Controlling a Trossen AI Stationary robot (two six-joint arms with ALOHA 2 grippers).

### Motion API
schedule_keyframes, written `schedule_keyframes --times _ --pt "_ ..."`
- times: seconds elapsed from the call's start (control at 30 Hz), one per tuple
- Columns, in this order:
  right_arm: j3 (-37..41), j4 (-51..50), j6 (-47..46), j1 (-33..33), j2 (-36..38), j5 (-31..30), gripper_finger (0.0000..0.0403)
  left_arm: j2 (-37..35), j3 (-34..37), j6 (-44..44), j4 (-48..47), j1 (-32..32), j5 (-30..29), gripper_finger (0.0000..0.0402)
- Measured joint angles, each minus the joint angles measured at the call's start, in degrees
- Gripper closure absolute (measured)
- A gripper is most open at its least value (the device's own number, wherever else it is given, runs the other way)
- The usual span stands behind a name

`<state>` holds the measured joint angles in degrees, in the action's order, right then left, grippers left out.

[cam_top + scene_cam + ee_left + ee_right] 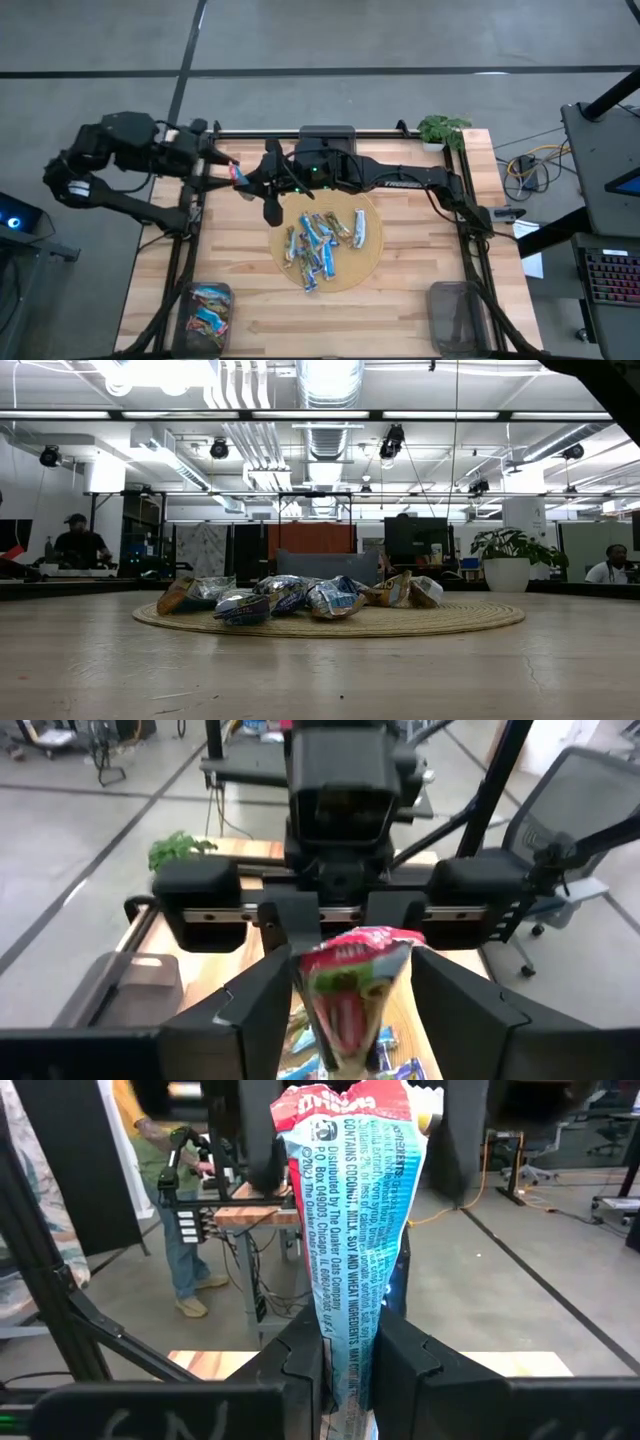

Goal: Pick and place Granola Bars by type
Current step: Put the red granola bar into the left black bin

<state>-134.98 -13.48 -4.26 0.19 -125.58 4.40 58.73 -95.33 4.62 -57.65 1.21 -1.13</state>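
Note:
Above the table's far left, a granola bar [237, 173] with a red-and-white end and a blue printed back is held in the air by my right gripper [252, 181], which is shut on it. My left gripper [218, 162] faces it, open. Its fingers stand on either side of the bar's free end [352, 970] with a gap showing. Several more blue, blue-white and brown bars [320, 242] lie heaped on a round woven mat [352, 278] at mid-table. The same heap [300, 597] shows in the low view; neither gripper does. My right gripper pinches one end of the bar [345, 1342] between its two fingers. The fingers come level from the table's right side and lie along the bar. The rest of the bar sticks out past the fingertips toward my left gripper, lifted clear of the table.
A translucent bin [208, 312] holding a few bars stands at the near left corner. A second bin [458, 312] stands at the near right. A potted plant [442, 130] sits at the far right corner. People stand in the room beyond the table.

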Motion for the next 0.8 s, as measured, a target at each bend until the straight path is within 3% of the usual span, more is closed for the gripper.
schedule_keyframes --times 0.8 --pt "0.0 0.0 0.4 -0.1 0.0 0.0 0.0356 -0.9 0.0 1.1 -2.6 0.0 -1.5 0.0218"
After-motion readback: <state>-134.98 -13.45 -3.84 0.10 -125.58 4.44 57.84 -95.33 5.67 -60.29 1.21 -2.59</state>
